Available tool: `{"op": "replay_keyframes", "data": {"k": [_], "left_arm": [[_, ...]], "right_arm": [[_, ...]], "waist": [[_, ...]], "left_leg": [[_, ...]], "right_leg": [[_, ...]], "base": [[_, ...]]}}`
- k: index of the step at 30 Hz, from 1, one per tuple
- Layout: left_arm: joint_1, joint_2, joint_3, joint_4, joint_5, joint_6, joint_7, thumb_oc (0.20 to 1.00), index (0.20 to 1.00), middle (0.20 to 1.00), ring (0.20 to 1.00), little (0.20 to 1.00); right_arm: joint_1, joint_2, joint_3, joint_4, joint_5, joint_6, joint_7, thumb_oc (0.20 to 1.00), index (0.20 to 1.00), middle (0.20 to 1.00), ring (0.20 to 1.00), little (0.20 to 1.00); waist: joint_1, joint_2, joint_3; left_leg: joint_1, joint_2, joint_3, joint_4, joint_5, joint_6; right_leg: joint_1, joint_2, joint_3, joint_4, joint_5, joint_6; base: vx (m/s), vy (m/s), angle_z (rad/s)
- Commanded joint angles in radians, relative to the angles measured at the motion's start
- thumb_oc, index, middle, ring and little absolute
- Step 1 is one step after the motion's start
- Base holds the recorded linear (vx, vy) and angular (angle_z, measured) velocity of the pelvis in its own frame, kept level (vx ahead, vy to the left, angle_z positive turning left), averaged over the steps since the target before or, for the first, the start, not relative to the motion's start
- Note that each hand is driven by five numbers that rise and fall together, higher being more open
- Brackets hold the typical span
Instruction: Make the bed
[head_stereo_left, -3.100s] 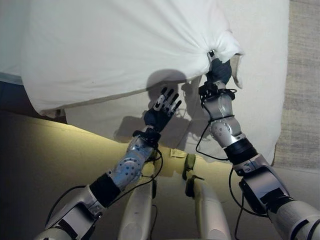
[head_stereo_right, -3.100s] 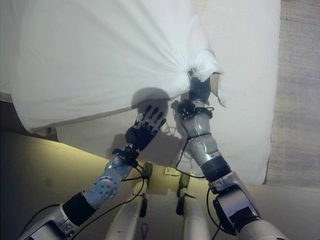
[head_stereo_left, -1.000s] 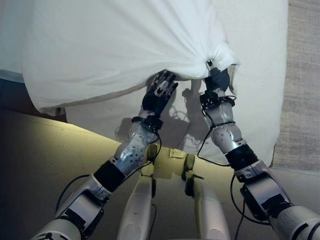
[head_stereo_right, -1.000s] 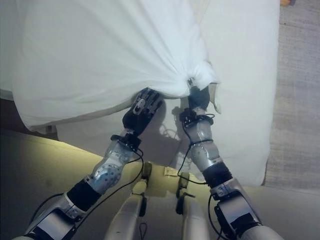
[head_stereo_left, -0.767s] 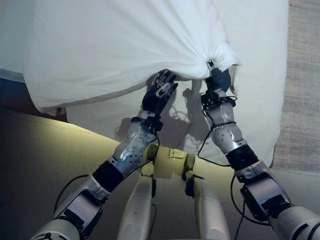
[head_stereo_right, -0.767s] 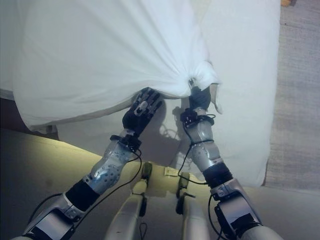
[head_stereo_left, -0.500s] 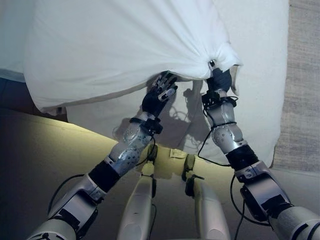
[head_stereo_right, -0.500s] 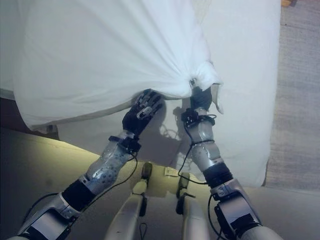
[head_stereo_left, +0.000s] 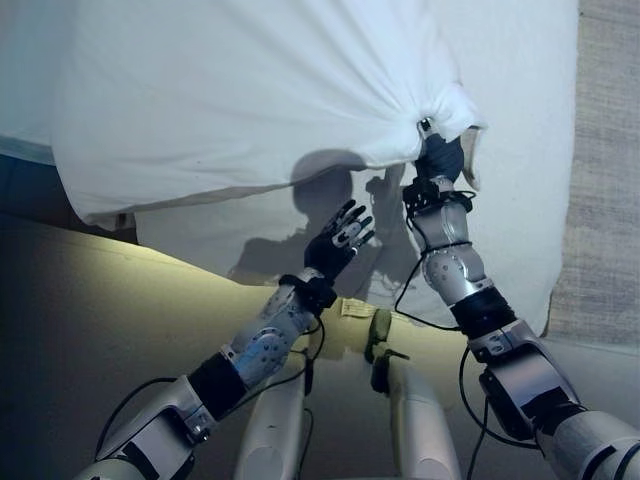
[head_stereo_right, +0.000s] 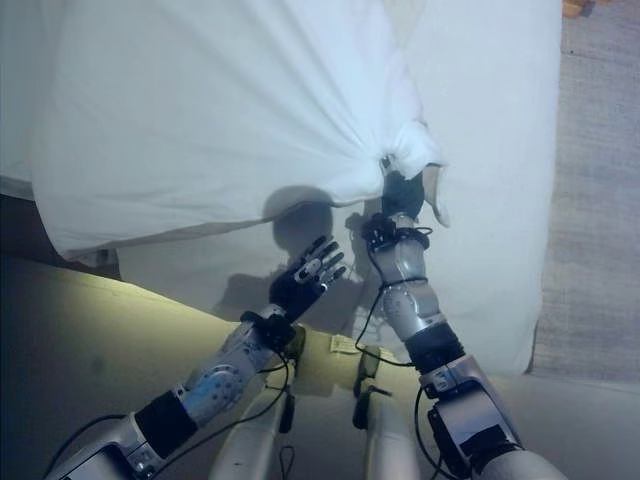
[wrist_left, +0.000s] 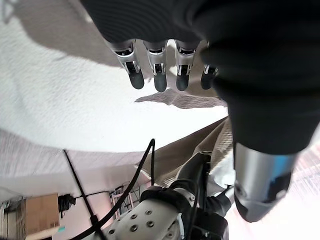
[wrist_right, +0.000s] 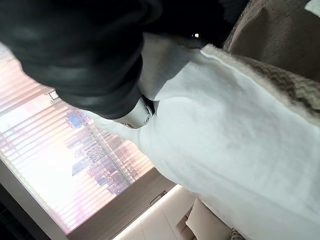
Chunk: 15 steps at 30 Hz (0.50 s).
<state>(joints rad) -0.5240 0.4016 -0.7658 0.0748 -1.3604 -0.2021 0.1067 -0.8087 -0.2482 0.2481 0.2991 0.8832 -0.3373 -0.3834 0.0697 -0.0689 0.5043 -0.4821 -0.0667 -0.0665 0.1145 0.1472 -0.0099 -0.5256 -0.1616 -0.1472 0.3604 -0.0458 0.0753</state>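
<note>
A white blanket (head_stereo_left: 250, 90) hangs lifted over the bed, gathered into a bunch at its near right corner. My right hand (head_stereo_left: 438, 158) is shut on that bunch and holds it up; the right wrist view has the cloth (wrist_right: 225, 150) pinched against the hand. My left hand (head_stereo_left: 338, 240) is open with fingers spread, below the blanket's lower edge and apart from it, over the shadowed sheet. Its straight fingers (wrist_left: 160, 75) point at the white cloth (wrist_left: 60, 110) in the left wrist view.
The bed's white sheet (head_stereo_left: 520, 150) lies under the blanket and runs to the right edge. A beige padded bed frame (head_stereo_left: 100, 300) crosses in front of me. A grey woven rug (head_stereo_left: 605, 150) lies to the right of the bed.
My left hand has drawn back down from the blanket's lower edge. The right hand still holds the bunched corner in about the same place.
</note>
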Motion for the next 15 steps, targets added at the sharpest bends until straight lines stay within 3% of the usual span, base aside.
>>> {"op": "replay_keyframes", "data": {"k": [1, 7, 8, 13, 15], "left_arm": [[0.026, -0.078, 0.019, -0.011, -0.051, -0.025, -0.034, 1.000, 1.000, 1.000, 1.000, 1.000], [-0.002, -0.143, 0.031, 0.015, -0.116, -0.043, -0.025, 1.000, 1.000, 1.000, 1.000, 1.000], [-0.025, -0.180, 0.048, 0.042, -0.134, -0.054, -0.016, 1.000, 1.000, 1.000, 1.000, 1.000], [-0.109, -0.238, 0.097, 0.129, -0.137, -0.087, 0.014, 1.000, 1.000, 1.000, 1.000, 1.000], [-0.161, -0.268, 0.124, 0.170, -0.139, -0.100, 0.034, 1.000, 1.000, 1.000, 1.000, 1.000]], "right_arm": [[0.087, -0.036, -0.025, -0.111, -0.060, -0.104, 0.005, 0.200, 0.200, 0.200, 0.200, 0.200], [0.113, -0.020, -0.009, -0.152, -0.058, -0.110, 0.016, 0.200, 0.200, 0.200, 0.200, 0.200], [0.126, -0.017, 0.001, -0.162, -0.053, -0.108, 0.025, 0.200, 0.200, 0.200, 0.200, 0.200], [0.148, -0.015, 0.018, -0.180, -0.037, -0.105, 0.041, 0.200, 0.200, 0.200, 0.200, 0.200], [0.156, -0.013, 0.029, -0.180, -0.030, -0.099, 0.047, 0.200, 0.200, 0.200, 0.200, 0.200]], "waist": [[-0.046, 0.027, -0.098], [-0.054, 0.022, -0.098], [-0.057, 0.019, -0.107], [-0.066, 0.012, -0.112], [-0.070, 0.007, -0.123]], "left_leg": [[-0.042, -0.001, 0.020, 0.075, -0.088, -0.006], [-0.043, -0.003, 0.020, 0.085, -0.091, -0.006], [-0.028, 0.001, 0.016, 0.084, -0.117, -0.009], [-0.037, 0.003, 0.021, 0.081, -0.089, -0.011], [-0.020, 0.008, 0.020, 0.076, -0.113, -0.018]], "right_leg": [[-0.019, -0.003, 0.023, -0.101, 0.123, 0.040], [-0.019, -0.006, 0.019, -0.092, 0.118, 0.039], [-0.009, -0.002, 0.024, -0.080, 0.089, 0.043], [-0.023, -0.005, 0.025, -0.075, 0.109, 0.038], [-0.013, -0.002, 0.030, -0.064, 0.079, 0.043]], "base": [[0.00, 0.000, 0.00], [0.01, -0.002, 0.00], [0.09, -0.017, 0.01], [-0.01, 0.003, 0.03], [0.10, -0.023, 0.00]]}}
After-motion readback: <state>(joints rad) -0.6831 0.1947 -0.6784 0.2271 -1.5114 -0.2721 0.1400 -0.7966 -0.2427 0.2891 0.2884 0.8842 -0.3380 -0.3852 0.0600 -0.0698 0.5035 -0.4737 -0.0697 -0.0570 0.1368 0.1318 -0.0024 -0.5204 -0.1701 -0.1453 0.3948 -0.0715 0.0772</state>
